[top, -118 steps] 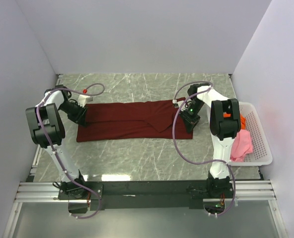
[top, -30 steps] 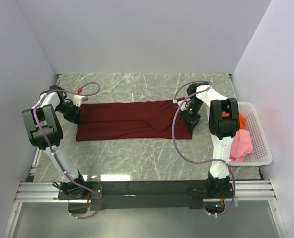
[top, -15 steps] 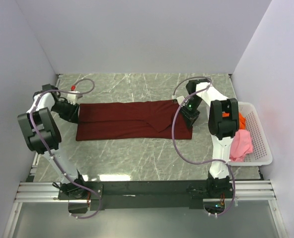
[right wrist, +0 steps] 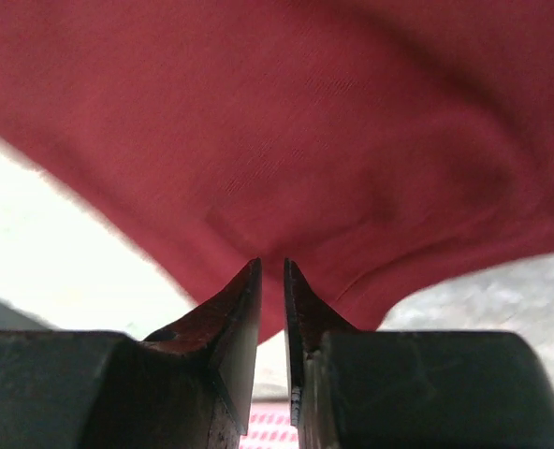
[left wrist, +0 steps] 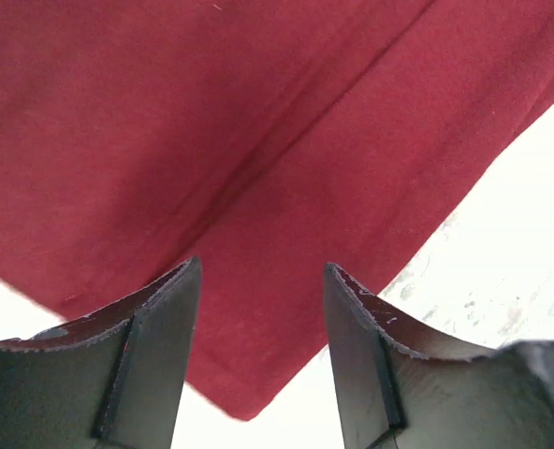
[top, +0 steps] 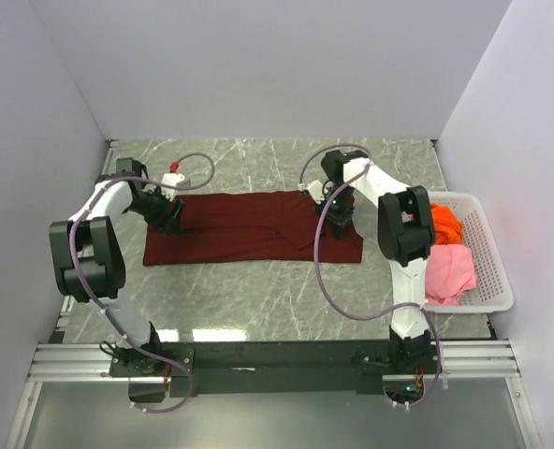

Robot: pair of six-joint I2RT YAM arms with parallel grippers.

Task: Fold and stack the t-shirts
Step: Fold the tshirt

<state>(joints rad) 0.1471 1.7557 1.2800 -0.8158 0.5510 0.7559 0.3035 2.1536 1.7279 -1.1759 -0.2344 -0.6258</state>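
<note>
Moved since half a second ago: left claw [top: 168, 218] brought in from beyond the left hem onto the maroon shirt [top: 249, 229]; right claw [top: 338, 208] drawn leftward over the shirt's right part.

Shirt's left and near edges are seen straight and flat on the desk [top: 258, 299]. Bare marble is left open in front of it and behind it.

Desk is bounded by plain walls on three sides. A white basket [top: 498, 281] is set at its right edge, with an orange shirt [top: 443, 223] and a pink shirt [top: 450, 271] held in it.

Left claw's jaws are held apart over the shirt's left end; a corner of the cloth is seen between them, and nothing is gripped. Right claw's jaws are nearly together, with maroon cloth below the tips and nothing pinched.
</note>
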